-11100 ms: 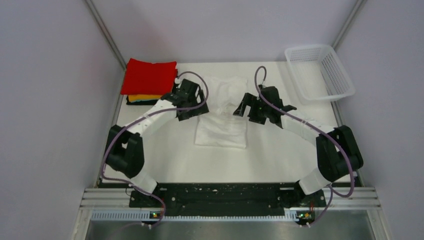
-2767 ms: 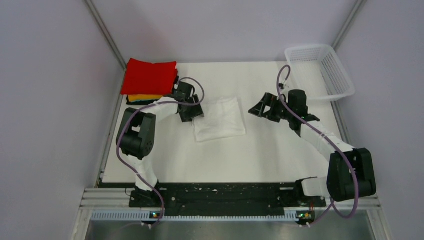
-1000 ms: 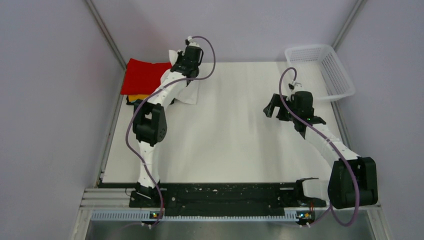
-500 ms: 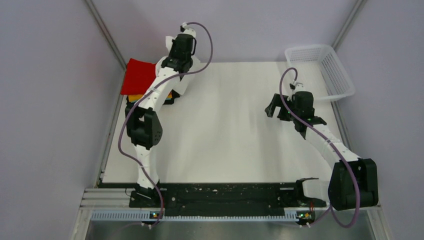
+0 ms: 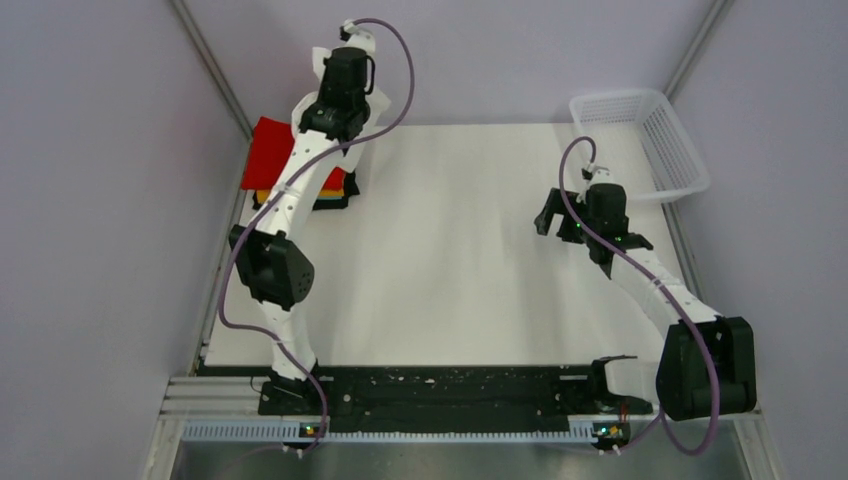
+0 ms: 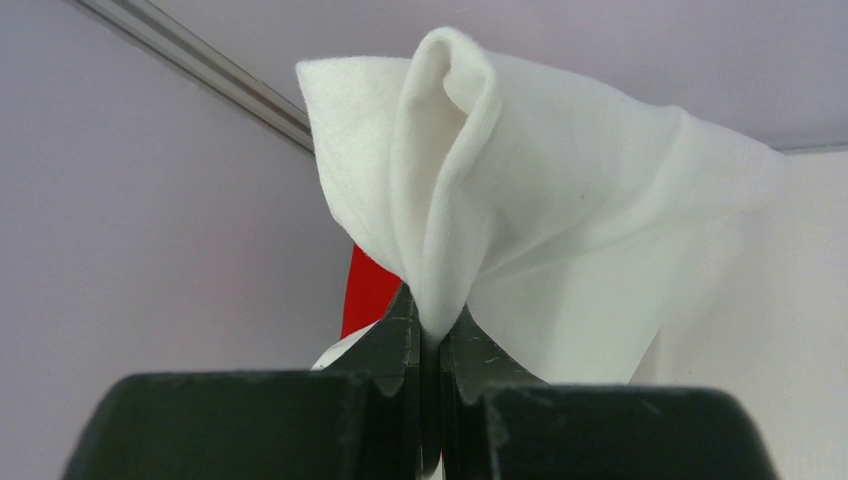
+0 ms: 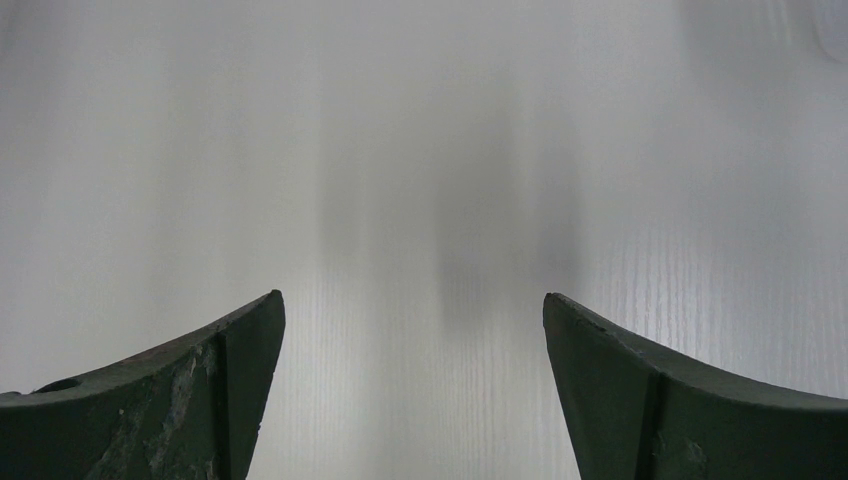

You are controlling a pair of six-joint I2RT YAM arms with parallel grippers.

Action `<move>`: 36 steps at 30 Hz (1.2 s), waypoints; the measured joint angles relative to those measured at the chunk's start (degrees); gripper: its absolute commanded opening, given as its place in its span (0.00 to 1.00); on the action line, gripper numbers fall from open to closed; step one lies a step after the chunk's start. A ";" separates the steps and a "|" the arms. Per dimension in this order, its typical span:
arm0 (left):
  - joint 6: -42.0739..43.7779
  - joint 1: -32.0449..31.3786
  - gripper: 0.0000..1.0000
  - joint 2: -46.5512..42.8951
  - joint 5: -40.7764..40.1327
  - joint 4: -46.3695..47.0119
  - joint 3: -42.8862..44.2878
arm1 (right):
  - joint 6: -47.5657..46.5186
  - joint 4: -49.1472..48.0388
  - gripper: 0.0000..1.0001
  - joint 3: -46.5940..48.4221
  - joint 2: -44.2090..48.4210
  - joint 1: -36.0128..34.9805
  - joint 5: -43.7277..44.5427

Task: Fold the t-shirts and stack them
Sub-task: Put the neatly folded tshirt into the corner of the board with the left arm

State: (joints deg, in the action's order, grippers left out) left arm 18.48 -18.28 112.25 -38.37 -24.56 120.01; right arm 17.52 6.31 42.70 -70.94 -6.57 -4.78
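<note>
Jaws of the left gripper pinch a thin white cloth t-shirt aloft near the red cloth t-shirt; right gripper jaws gape empty.

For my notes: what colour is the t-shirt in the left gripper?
The t-shirt is white, best seen in the left wrist view.

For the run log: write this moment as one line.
left jaws: shut on white t-shirt, aloft near red-topped stack | right jaws: open, empty, over table
</note>
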 measured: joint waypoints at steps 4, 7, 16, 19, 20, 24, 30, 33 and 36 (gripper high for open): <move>-0.35 0.81 0.00 -1.01 0.02 -0.81 0.00 | 0.00 0.66 0.99 0.00 -0.11 0.00 0.87; -0.79 1.90 0.00 -1.03 0.90 -1.70 -0.02 | 0.02 0.68 0.99 0.00 -0.55 0.00 1.42; -3.39 9.57 0.00 1.51 7.13 -3.93 0.02 | 0.02 1.92 0.99 0.00 -2.16 0.00 3.54; -3.69 12.66 0.00 4.00 10.29 -4.17 0.00 | 0.02 2.05 0.99 0.00 -3.04 0.00 4.13; -3.82 13.77 0.00 5.03 11.47 -4.20 0.00 | 0.02 2.16 0.99 0.00 -3.28 0.00 4.39; -4.07 17.44 0.00 8.48 15.21 -4.20 0.00 | 0.02 2.97 0.99 0.00 -4.26 0.00 5.44; -4.74 21.92 0.00 11.32 19.30 -3.50 -0.17 | 0.00 3.19 0.99 0.02 -5.42 0.00 6.62; -4.87 23.56 0.00 12.07 21.09 -2.73 -0.17 | 0.00 3.17 0.99 0.02 -5.51 0.00 7.13; -4.87 25.03 0.00 12.96 22.77 -1.90 -0.17 | 0.02 3.21 0.99 0.04 -5.51 0.00 7.67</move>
State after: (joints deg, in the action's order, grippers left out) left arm 13.61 6.74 125.21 -15.59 -26.46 119.83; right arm 17.54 9.52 42.74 -76.44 -6.57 2.90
